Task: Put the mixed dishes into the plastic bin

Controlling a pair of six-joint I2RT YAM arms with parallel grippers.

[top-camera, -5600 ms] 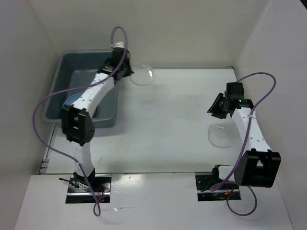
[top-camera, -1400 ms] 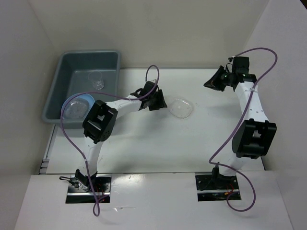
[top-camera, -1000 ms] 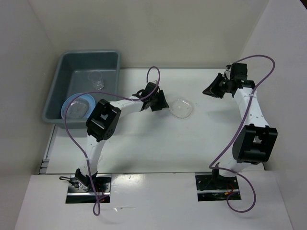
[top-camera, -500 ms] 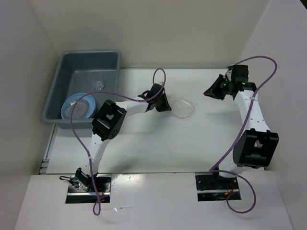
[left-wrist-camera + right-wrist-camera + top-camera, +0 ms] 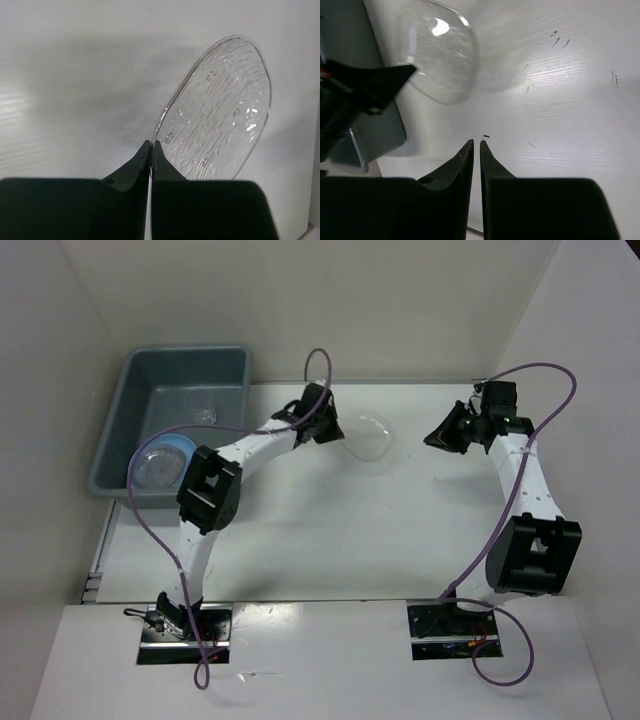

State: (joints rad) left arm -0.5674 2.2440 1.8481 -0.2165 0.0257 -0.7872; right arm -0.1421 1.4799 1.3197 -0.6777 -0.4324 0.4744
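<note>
My left gripper (image 5: pixel 330 430) is shut on the rim of a clear round plate (image 5: pixel 365 438) and holds it tilted above the table, right of the grey-blue plastic bin (image 5: pixel 128 380). The left wrist view shows the plate (image 5: pixel 220 115) pinched between my closed fingers (image 5: pixel 151 146). In the bin lie a blue plate (image 5: pixel 180 446) with a clear plate (image 5: pixel 155 467) on it and a small clear cup (image 5: pixel 202 408). My right gripper (image 5: pixel 440 433) is slightly open and empty above the table's right back part; the right wrist view shows the held plate (image 5: pixel 440 55) and part of the bin (image 5: pixel 342 55).
White walls enclose the table at the back, left and right. Purple cables loop from both arms. A few small dark marks (image 5: pixel 559 41) dot the white table surface.
My left gripper has closed on the clear plate's rim and lifted it, moving back toward the bin. The right arm has shifted a little and risen.
</note>
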